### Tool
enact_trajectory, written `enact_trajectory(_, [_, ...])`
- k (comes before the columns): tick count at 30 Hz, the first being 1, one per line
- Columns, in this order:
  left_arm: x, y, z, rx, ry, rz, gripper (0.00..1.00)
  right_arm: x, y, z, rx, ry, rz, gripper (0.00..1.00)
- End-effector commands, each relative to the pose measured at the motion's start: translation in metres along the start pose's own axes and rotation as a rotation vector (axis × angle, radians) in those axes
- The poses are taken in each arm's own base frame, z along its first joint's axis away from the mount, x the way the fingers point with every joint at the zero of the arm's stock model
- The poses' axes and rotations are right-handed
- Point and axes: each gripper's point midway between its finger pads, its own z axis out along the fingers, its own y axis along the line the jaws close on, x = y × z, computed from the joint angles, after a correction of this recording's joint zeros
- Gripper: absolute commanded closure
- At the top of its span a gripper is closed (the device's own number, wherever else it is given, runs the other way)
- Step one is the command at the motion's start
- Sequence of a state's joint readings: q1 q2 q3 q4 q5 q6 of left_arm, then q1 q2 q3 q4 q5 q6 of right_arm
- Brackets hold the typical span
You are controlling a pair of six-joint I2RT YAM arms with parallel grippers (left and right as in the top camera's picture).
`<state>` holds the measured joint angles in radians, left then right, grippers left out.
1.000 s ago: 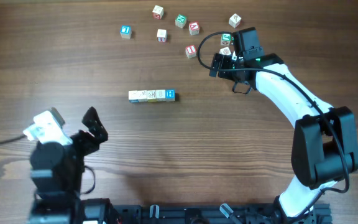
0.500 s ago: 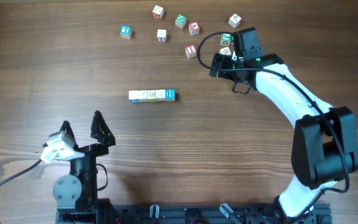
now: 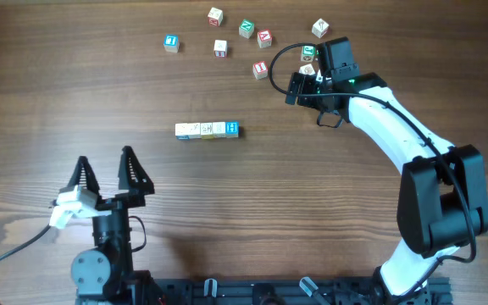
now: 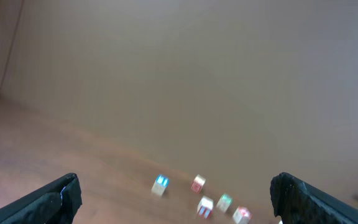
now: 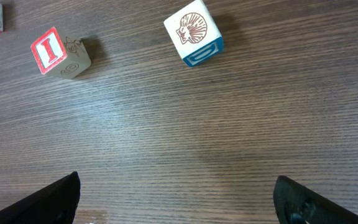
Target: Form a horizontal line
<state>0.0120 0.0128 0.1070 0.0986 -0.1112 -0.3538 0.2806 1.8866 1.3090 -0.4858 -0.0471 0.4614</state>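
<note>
The horizontal line point(image 3: 206, 130) is a short row of pale alphabet cubes touching side by side at mid table. Loose cubes lie scattered at the far side, among them a blue-faced one point(image 3: 171, 42) and a red "I" cube point(image 3: 260, 69). My left gripper point(image 3: 106, 174) is open and empty near the front left, well short of the row. Its wrist view is blurred and shows several far cubes point(image 4: 205, 205) between the open fingers point(image 4: 176, 202). My right gripper point(image 3: 293, 88) is open and empty beside the loose cubes. Its wrist view shows the open fingers point(image 5: 178, 199), the "I" cube point(image 5: 58, 53) and a shell-printed cube point(image 5: 194, 31) ahead.
More loose cubes lie at the far right: a green one point(image 3: 309, 53), a white one point(image 3: 320, 29) and a red one point(image 3: 264, 37). The right arm point(image 3: 396, 135) arches over the right side. A black rail point(image 3: 295, 292) runs along the front edge.
The left arm has swung round and its open gripper now points toward the far side, fingers spread. The right arm and all cubes have not moved.
</note>
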Motion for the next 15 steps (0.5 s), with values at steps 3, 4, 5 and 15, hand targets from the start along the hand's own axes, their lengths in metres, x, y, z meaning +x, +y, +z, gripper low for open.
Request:
enact_trajectory(3, [0.054, 0.024, -0.001, -0.056, 0.124, 0.020, 0.00, -0.002, 0.000, -0.003, 0.006, -0.014, -0.017, 0.00])
enact_trajectory(4, [0.056, 0.025, -0.001, -0.060, 0.134, 0.022, 0.00, -0.002, 0.000, -0.003, 0.006, -0.014, -0.017, 0.00])
enact_trajectory(5, [0.058, 0.026, -0.001, -0.063, 0.139, 0.022, 0.00, -0.002, 0.000, -0.003, 0.006, -0.014, -0.017, 0.00])
enact_trajectory(15, [0.079, 0.036, -0.006, -0.102, 0.228, 0.034, 0.00, -0.002, 0.000, -0.003, 0.006, -0.014, -0.017, 0.00])
